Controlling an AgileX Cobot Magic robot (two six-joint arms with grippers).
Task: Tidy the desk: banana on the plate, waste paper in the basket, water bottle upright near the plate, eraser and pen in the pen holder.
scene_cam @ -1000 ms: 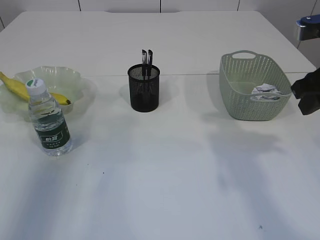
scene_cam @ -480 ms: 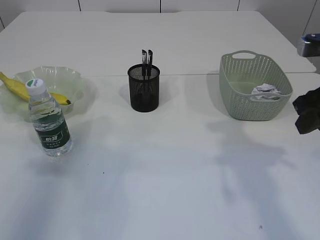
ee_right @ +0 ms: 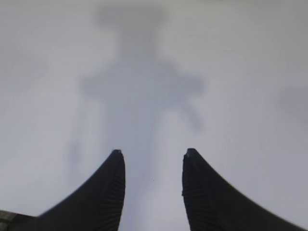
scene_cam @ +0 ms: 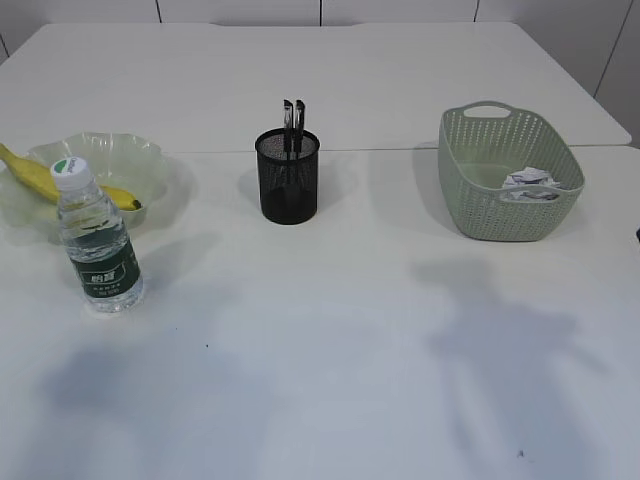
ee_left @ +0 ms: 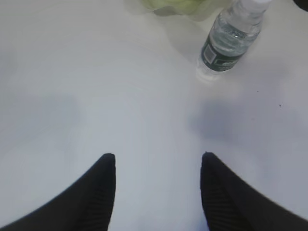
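Observation:
The banana (scene_cam: 40, 180) lies across the pale green plate (scene_cam: 110, 152) at the far left. In front of the plate the water bottle (scene_cam: 97, 240) stands upright, also seen at the top of the left wrist view (ee_left: 228, 41). Pens (scene_cam: 292, 118) stick out of the black mesh pen holder (scene_cam: 288, 177); the eraser is hidden. Waste paper (scene_cam: 528, 184) rests inside the green basket (scene_cam: 480, 175). My left gripper (ee_left: 158, 159) hangs open over bare desk (scene_cam: 330, 330), nothing between its fingers. My right gripper (ee_right: 151, 155) is open too, over bare desk and its own shadow. Neither gripper shows in the exterior view.
A seam (scene_cam: 380, 150) crosses the desk behind the pen holder and basket. Arm shadows fall on the desk at the lower left and lower right of the exterior view.
The right arm, seen at the right edge beside the basket, has drawn back out of the exterior view. The objects have not moved.

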